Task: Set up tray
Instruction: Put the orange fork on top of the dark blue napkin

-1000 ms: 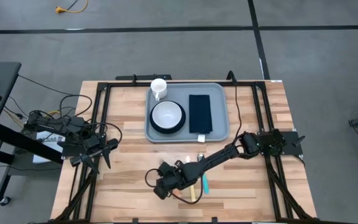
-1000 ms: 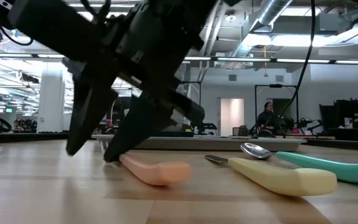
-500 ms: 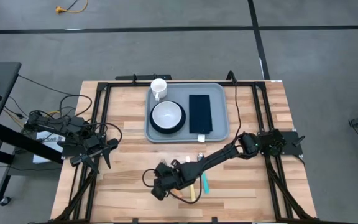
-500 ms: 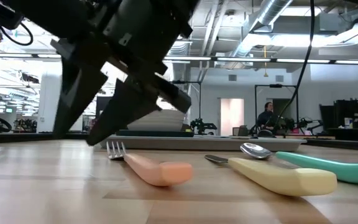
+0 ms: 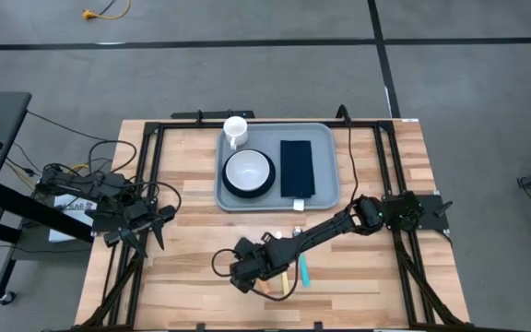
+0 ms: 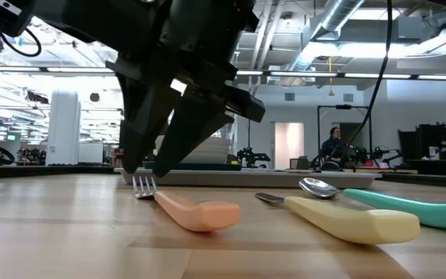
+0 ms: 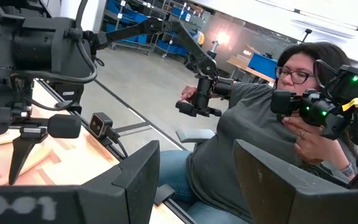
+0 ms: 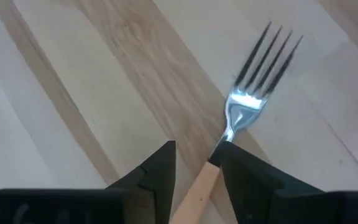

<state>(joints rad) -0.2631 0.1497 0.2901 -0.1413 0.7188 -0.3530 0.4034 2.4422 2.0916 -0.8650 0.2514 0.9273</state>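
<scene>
right gripper is low over the fork in the lower centre of the high view, fingers either side of its peach handle with a gap showing, so not clamped yet. left gripper is parked open at the left table edge, a person seated beyond it.

tray sits upper centre of the table, holding a bowl on a dark plate, a dark napkin and a mug at its top-left corner.

risks:
- handle lies flat on the wood, so the fingertips may scrape the table or squeeze the handle out sideways
- grip looks close to the neck, so the handle end may droop once lifted
- yellow-handled knife and teal utensil lie just beside; a sideways sweep could knock them

room: bare wood left of the fork and between it and the tray's near rim. inside the tray, free floor is only narrow strips beside the napkin and plate.
</scene>
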